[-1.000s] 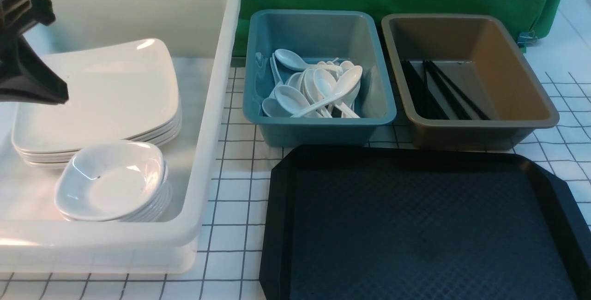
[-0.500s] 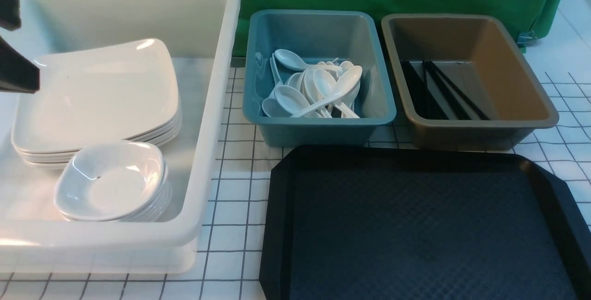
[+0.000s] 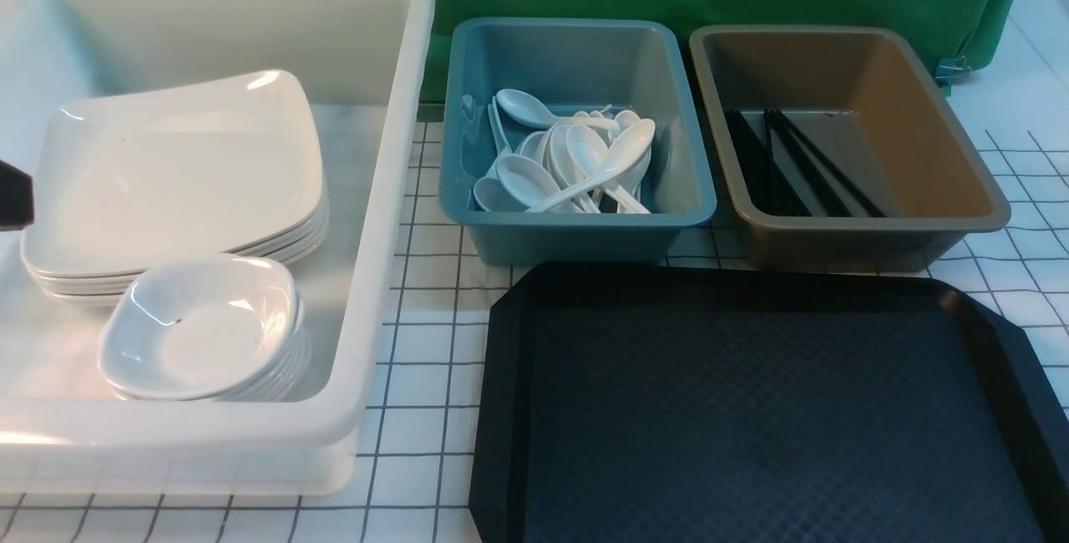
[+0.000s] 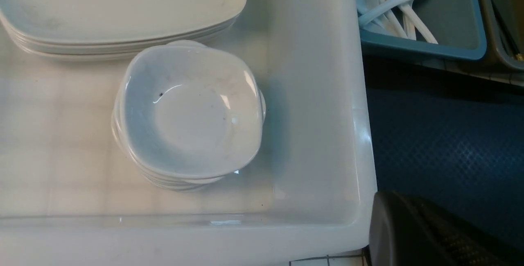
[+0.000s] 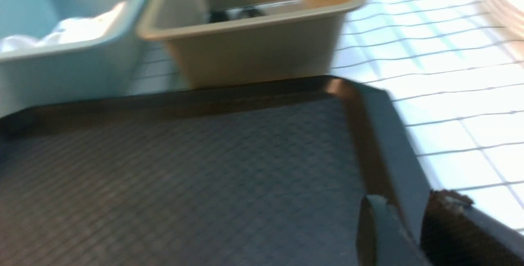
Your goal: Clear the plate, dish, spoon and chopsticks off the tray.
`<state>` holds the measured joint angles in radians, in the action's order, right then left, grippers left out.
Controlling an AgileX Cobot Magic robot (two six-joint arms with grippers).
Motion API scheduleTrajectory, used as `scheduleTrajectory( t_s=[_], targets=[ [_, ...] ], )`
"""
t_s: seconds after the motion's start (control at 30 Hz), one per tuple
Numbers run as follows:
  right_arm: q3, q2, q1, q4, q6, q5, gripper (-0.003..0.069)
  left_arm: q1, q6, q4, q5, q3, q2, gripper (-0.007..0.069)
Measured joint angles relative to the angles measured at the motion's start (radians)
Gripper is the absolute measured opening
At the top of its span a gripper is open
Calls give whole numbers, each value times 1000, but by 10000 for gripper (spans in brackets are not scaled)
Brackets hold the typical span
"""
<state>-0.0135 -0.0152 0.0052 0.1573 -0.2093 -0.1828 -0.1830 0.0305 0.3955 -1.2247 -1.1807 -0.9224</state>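
Observation:
The black tray (image 3: pixel 509 409) lies bare in front of me, nothing on its textured floor. A stack of white square plates (image 3: pixel 184 167) with the plate on top sits in the white bin, and the dish (image 4: pixel 192 110) tops a small stack beside it. Spoons (image 3: pixel 576 159) lie heaped in the blue bin and chopsticks (image 3: pixel 802 163) in the brown bin. My left gripper (image 4: pixel 413 233) hangs shut and empty by the bin's near corner; the front view catches only a black sliver. My right gripper (image 5: pixel 405 213) is open, its fingers raised clear of the tray's right rim (image 5: pixel 393 135).
The big white bin (image 3: pixel 392 192) fills the left side. The blue bin (image 3: pixel 585 221) and the brown bin (image 3: pixel 960 184) stand side by side just behind the tray. A white checked cloth covers the table, with a green backdrop behind.
The left gripper has slid left across the front view, from looming over the plates to a sliver at the edge. Nothing else has moved.

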Motion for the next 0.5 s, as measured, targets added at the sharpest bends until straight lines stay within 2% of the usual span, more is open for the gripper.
scheduleTrajectory(
  t_s=[0.37, 0.5],
  targets=[
    [0, 0, -21, 0, 0, 0, 225, 177, 52, -9, 0, 1, 13, 5],
    [0, 0, -21, 0, 7, 0, 232, 245, 67, -48, 0, 1, 58, 5]
  ],
)
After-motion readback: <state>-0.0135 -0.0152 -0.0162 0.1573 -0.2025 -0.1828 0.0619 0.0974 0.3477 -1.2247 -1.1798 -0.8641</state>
